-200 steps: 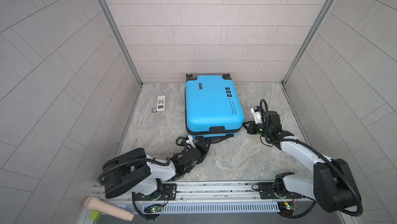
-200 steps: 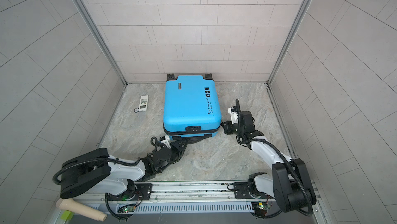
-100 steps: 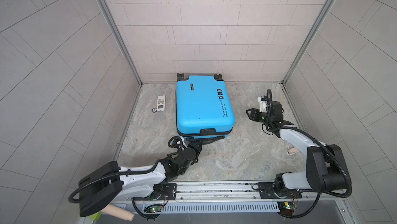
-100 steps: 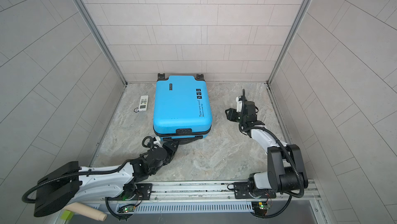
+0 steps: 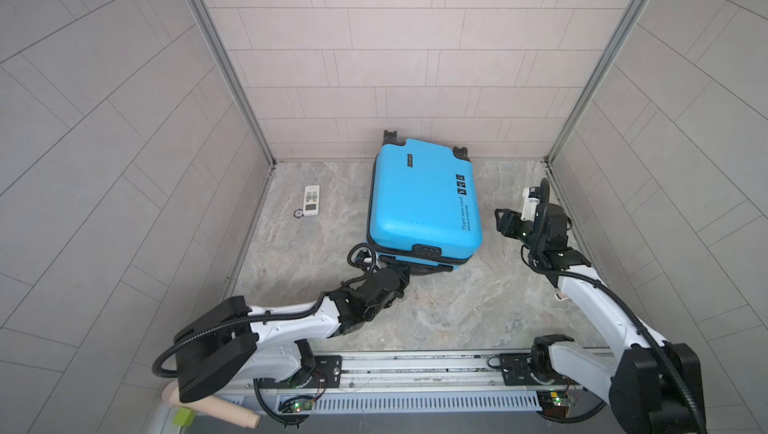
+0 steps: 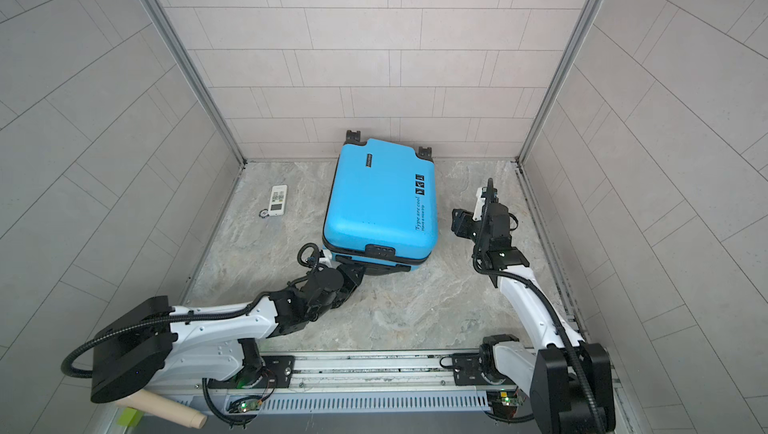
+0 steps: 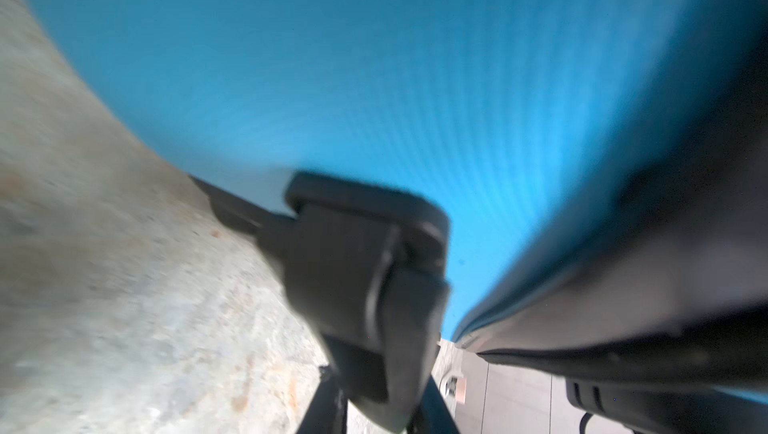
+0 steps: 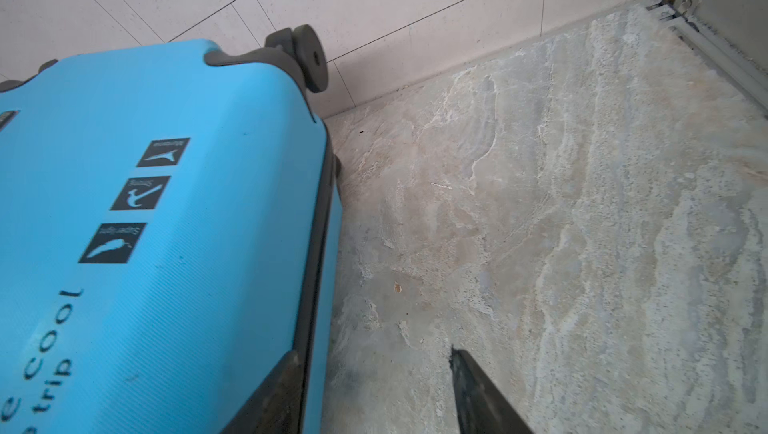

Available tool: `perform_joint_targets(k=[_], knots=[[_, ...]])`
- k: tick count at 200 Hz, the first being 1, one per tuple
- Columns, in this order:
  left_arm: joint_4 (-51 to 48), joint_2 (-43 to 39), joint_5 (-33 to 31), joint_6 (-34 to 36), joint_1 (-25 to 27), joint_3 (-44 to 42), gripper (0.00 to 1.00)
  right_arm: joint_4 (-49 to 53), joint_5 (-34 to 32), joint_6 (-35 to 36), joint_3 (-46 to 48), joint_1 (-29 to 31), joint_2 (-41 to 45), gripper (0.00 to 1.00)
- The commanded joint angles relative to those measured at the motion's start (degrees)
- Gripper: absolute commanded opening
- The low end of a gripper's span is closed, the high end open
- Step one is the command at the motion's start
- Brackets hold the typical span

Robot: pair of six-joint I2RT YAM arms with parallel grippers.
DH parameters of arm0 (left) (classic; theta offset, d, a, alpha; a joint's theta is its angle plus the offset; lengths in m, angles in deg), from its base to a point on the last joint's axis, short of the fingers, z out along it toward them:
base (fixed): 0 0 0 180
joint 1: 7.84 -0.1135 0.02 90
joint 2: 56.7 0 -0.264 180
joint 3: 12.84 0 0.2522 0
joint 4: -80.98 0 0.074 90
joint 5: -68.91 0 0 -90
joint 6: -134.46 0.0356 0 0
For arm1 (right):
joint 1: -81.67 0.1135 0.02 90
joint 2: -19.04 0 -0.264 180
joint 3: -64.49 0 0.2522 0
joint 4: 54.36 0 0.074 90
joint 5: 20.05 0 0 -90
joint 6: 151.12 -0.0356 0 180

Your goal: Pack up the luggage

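Luggage on marbled floor, tiled walls, right gripper spread empty, left gripper state unclear.

One blue suitcase sits mid-frame, with two black wheels showing at its upper edge. Left of it I count one white remote and one small ring. Two robot arms, the left arm and the right arm, reach up from the bottom, and one beige cylinder lies bottom left.
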Motion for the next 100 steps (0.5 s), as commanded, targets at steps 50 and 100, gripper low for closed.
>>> perform_joint_targets(k=[50,100], knots=[[-17.5,-4.3,2.6,15.9,3.6,9.5,0.90,9.9,-3.2,2.1,-5.1,0.2,5.1,0.67],[-37.8,-12.2,0.5,25.8,4.3,19.1,0.92,14.7,-12.1,-0.4,-8.0,0.1,9.4,0.85]])
